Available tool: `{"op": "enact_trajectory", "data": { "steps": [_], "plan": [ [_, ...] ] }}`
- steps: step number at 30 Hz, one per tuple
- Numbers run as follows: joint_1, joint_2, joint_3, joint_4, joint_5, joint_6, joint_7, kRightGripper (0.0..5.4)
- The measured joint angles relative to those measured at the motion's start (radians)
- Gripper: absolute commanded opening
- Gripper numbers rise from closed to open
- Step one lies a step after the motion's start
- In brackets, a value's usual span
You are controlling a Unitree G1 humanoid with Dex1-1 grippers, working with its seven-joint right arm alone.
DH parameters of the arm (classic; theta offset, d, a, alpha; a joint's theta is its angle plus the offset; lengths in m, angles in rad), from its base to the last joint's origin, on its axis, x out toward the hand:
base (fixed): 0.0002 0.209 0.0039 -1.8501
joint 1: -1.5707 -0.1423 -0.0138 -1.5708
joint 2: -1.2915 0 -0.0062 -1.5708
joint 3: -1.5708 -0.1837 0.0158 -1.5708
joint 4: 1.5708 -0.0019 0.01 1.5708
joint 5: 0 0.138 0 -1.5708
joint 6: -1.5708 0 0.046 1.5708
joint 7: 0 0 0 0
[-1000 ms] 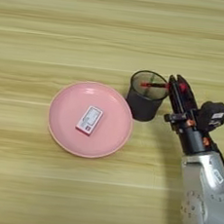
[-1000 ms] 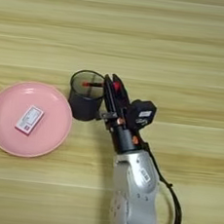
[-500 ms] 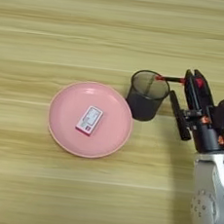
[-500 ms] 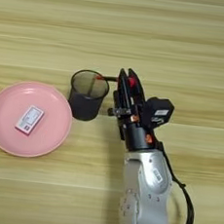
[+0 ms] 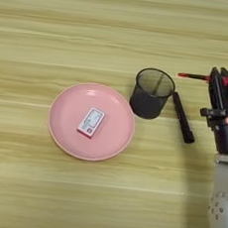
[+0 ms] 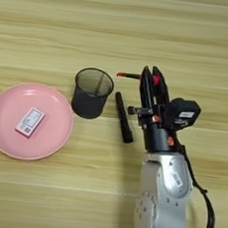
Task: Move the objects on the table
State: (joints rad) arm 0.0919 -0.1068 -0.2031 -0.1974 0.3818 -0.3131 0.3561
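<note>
Thin red pen [image 6: 128, 75] pinched in the right gripper [image 6: 152, 79] jaws, now lifted out of the mesh cup [image 6: 92, 93] and carried right of it; black marker [image 6: 123, 117] lies on the bench [image 6: 56, 20] beside the cup.

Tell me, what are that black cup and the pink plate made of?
The mesh cup looks like black wire mesh, probably metal: you can see the table faintly through its fine-grid wall, under a solid rim. The pink plate looks like smooth plastic, though it could be glazed ceramic: even colour, soft sheen, a thin raised rim.
</note>
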Motion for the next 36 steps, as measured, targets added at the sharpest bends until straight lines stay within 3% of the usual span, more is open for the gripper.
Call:
{"op": "enact_trajectory", "data": {
  "steps": [6, 25, 36],
  "plan": [
    [-0.002, -0.001, -0.005, 0.003, 0.000, -0.001, 0.000, 0.54],
    [-0.033, -0.012, -0.080, 0.232, -0.020, -0.053, 0.000, 0.54],
    [-0.021, -0.021, -0.093, 0.277, -0.041, -0.062, -0.001, 0.54]
  ]
}}
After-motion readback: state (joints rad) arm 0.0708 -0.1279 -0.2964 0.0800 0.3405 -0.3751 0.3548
